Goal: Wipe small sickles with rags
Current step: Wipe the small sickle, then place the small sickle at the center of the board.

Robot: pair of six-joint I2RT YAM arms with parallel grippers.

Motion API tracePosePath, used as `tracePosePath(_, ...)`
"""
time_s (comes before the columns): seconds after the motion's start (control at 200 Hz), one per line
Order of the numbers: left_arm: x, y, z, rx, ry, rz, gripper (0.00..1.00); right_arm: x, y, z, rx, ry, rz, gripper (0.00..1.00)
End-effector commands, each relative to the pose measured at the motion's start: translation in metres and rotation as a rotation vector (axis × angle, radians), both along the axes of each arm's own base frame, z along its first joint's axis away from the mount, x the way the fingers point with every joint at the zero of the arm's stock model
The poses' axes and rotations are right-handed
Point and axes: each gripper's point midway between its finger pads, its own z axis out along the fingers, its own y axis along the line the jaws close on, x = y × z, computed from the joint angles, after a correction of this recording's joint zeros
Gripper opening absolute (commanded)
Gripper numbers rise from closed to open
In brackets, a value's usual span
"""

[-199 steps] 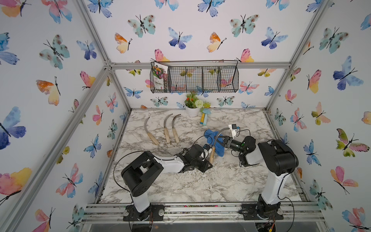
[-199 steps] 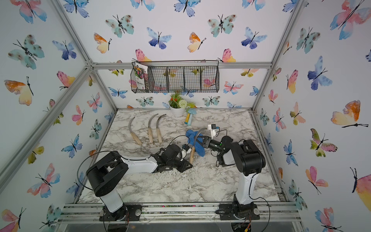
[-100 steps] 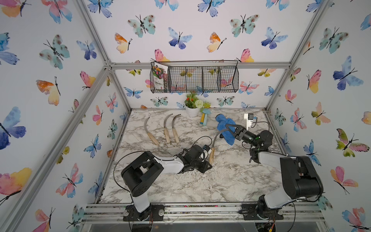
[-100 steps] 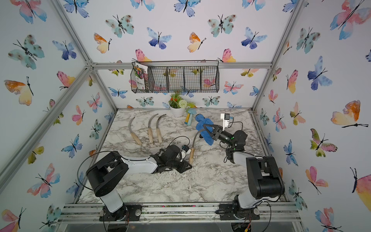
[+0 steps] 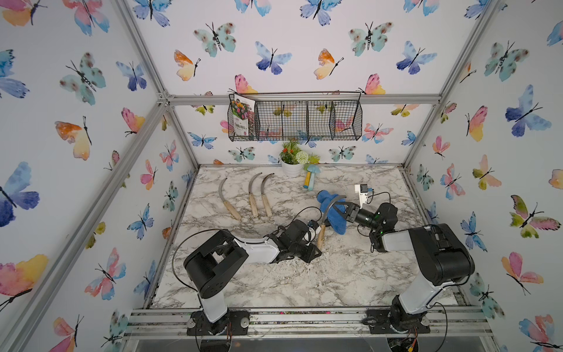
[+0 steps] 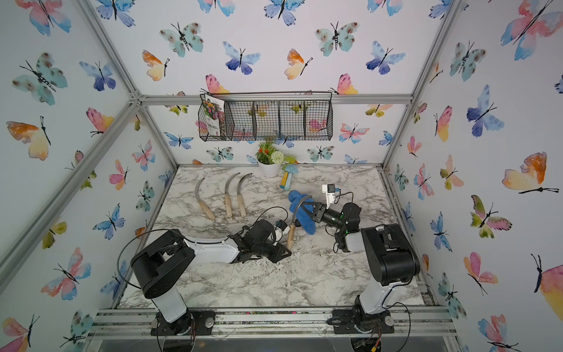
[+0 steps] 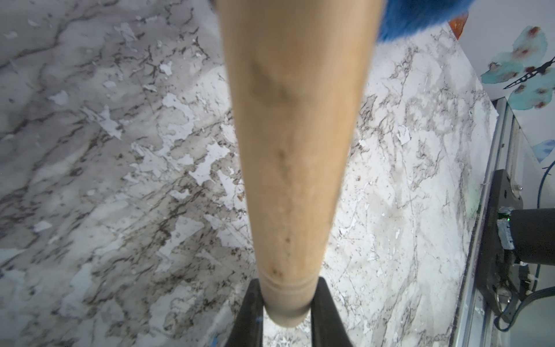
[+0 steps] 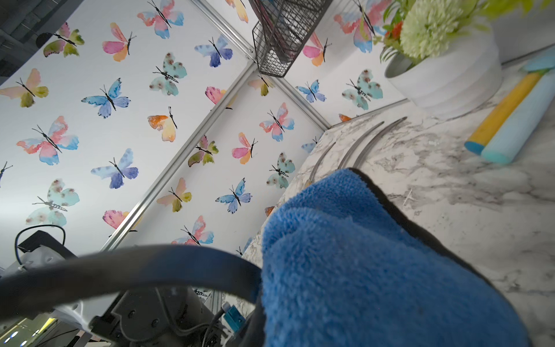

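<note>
My left gripper (image 7: 285, 312) is clamped narrow on the butt of one sickle (image 5: 320, 234). In the left wrist view the pale handle runs up the middle of the frame from between the two black fingers. In both top views that sickle stands near the centre of the marble table (image 5: 304, 280), with its grey blade curving up and to the right.

My right gripper (image 5: 336, 208) is closed on the blue rag (image 5: 339, 224), just right of centre. The rag bunches around the blade's upper part. In the right wrist view the dark blade (image 8: 135, 264) arcs in from the lower left and meets the cloth (image 8: 360, 255). I think they touch, but the blur keeps me from being sure.

The three other sickles (image 5: 227, 199) (image 5: 253, 195) (image 5: 266, 195) lie side by side on the table, above and to the left of centre, well apart from both arms.
</note>
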Motion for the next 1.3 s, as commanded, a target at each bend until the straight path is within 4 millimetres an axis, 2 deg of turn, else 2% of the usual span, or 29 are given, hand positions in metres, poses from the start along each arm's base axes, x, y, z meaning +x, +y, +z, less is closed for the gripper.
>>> tracePosePath(0.0,0.009,-0.004,0.017,-0.023,-0.034,0.014,0.0,-0.001,0.004,-0.011,-0.018,-0.03,-0.006,0.02)
tracePosePath(0.14,0.011,0.002,0.019,-0.014,-0.039,0.045,0.0,-0.003,0.004,-0.024,-0.03,-0.006,0.001,0.02)
tracePosePath(0.295,0.017,0.005,0.02,0.022,-0.043,0.083,0.0,-0.008,0.002,-0.018,-0.037,-0.019,0.004,0.02)
tracePosePath(0.41,0.028,0.015,0.02,0.072,-0.057,0.163,0.0,-0.008,-0.009,-0.012,-0.063,-0.029,-0.042,0.02)
tracePosePath(0.521,0.039,0.035,0.028,0.094,-0.067,0.309,0.0,-0.011,-0.025,-0.01,-0.084,-0.029,-0.116,0.02)
tracePosePath(0.571,0.048,0.054,0.032,0.144,-0.063,0.44,0.0,-0.01,-0.035,-0.01,-0.096,-0.017,-0.168,0.02)
tracePosePath(0.671,0.064,0.082,0.047,0.227,-0.105,0.609,0.0,-0.003,-0.059,-0.025,-0.154,0.065,-0.308,0.02)
tracePosePath(0.766,0.074,0.108,0.05,0.29,-0.102,0.754,0.0,-0.001,-0.08,-0.039,-0.225,0.137,-0.435,0.02)
tracePosePath(0.876,0.083,0.107,0.05,0.316,-0.045,0.754,0.0,-0.008,-0.094,-0.043,-0.26,0.162,-0.515,0.02)
tracePosePath(1.066,0.097,0.106,0.023,0.459,0.074,0.758,0.0,-0.02,-0.121,-0.052,-0.346,0.22,-0.65,0.02)
tracePosePath(1.201,0.108,0.1,0.015,0.47,0.106,0.775,0.0,-0.029,-0.127,-0.054,-0.371,0.227,-0.672,0.02)
tracePosePath(1.296,0.115,0.11,0.009,0.539,0.109,0.842,0.0,-0.035,-0.129,-0.06,-0.378,0.247,-0.675,0.02)
